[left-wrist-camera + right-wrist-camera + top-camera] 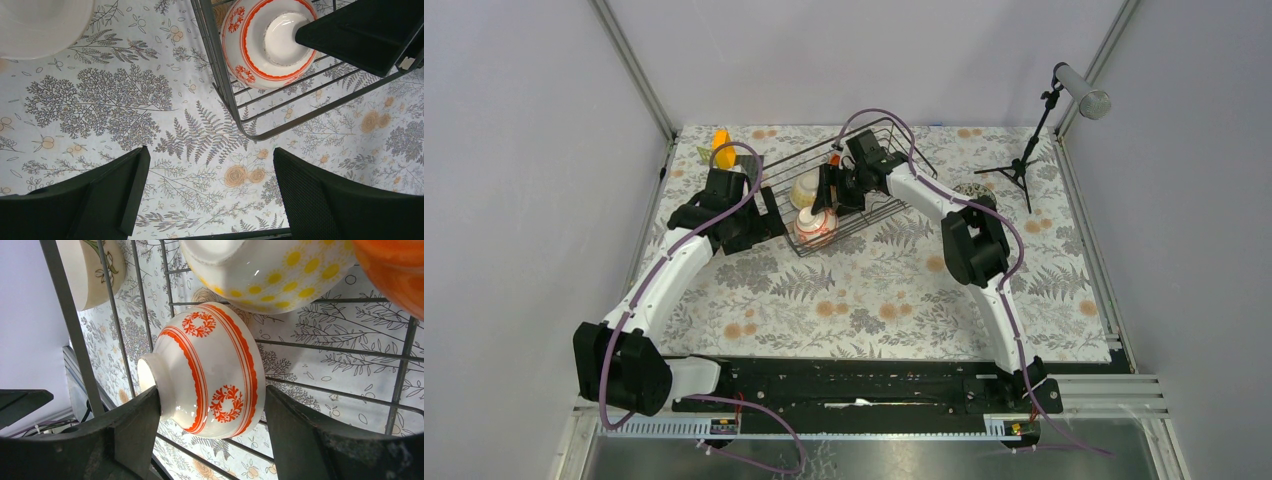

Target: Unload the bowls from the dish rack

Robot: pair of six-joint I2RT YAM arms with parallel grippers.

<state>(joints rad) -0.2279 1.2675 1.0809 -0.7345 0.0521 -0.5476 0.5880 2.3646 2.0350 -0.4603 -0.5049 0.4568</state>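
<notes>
Logging from the largest down. The worktop (pixel 874 300) is covered in a fern-and-flower cloth. On its far half sits the dish rack (pixel 874 222), a dark wire basket set at an angle to the worktop's edges. Both arms reach toward it. The left arm (pixel 664 275) stretches up from the near left corner, and the right arm (pixel 994 290) bends in from the right. A thin black stand (pixel 1024 160) is at the far right.

The left hand (pixel 210 160) hangs over bare cloth just outside the rack's near corner. Its jaws are spread wide with nothing between them.

The right hand (pixel 210 400) is inside the rack, its fingers on either side of the white bowl with red pattern (pixel 210 370). That bowl is tilted upside down on the rack's wire floor. One finger is against its foot ring and the other sits at its rim side. We cannot tell whether they clamp it.

Other bowls appear in the right wrist view:
- A yellow-dotted bowl (pixel 270 270) is just beyond the red-patterned one.
- An orange bowl (pixel 395 275) is cut off by the edge of the view.
- A cream bowl with a leaf motif (pixel 92 270) sits partly behind a thick rim wire.

Smallest is an orange-yellow block (pixel 722 148), near the rack at the worktop's far left.
</notes>
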